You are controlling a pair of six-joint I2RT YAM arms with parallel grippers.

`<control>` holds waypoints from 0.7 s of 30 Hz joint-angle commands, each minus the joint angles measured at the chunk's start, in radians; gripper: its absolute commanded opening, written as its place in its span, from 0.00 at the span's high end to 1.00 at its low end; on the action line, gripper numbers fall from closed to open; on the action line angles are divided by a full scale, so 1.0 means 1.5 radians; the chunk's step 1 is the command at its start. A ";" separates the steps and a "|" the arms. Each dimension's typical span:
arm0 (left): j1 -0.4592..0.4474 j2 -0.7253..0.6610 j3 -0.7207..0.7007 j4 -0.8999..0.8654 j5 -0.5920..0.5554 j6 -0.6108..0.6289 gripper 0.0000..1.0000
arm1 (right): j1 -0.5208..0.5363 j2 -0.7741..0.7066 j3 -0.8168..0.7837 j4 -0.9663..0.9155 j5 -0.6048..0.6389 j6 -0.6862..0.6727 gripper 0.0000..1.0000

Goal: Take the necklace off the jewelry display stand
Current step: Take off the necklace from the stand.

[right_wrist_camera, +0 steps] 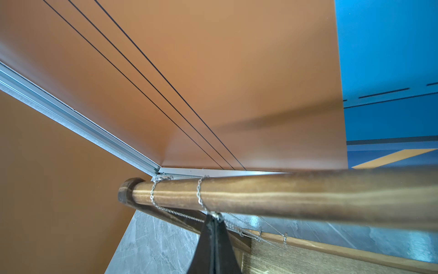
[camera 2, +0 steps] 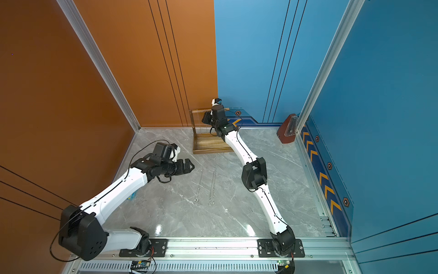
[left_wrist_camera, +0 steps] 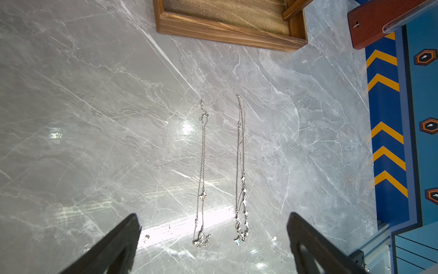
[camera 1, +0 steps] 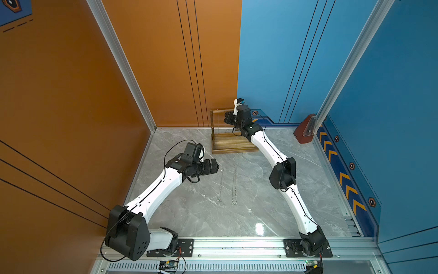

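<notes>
The jewelry display stand is a brown wooden rack at the back wall, and its crossbar runs across the lower part of the right wrist view. Two thin silver chains loop over that bar near its end: one necklace and a second chain closer to the tip. My right gripper is just under the bar, shut on the necklace chain where it hangs down. My left gripper hovers open above the marble table, holding nothing; in both top views it is left of the stand.
Two more silver necklaces lie stretched out side by side on the table in front of the stand's tray. A red-brown wedge-shaped object sits in the back right corner. Walls close in behind the stand.
</notes>
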 commanded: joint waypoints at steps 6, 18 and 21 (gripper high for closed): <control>0.005 0.006 -0.001 0.000 0.013 -0.001 0.02 | -0.013 -0.053 -0.001 -0.024 -0.003 -0.021 1.00; 0.005 0.007 -0.002 0.000 0.013 0.000 0.02 | -0.026 -0.084 -0.027 -0.024 -0.008 -0.021 1.00; 0.005 0.007 -0.002 0.001 0.012 -0.001 0.02 | -0.032 -0.089 -0.031 -0.026 -0.011 -0.017 1.00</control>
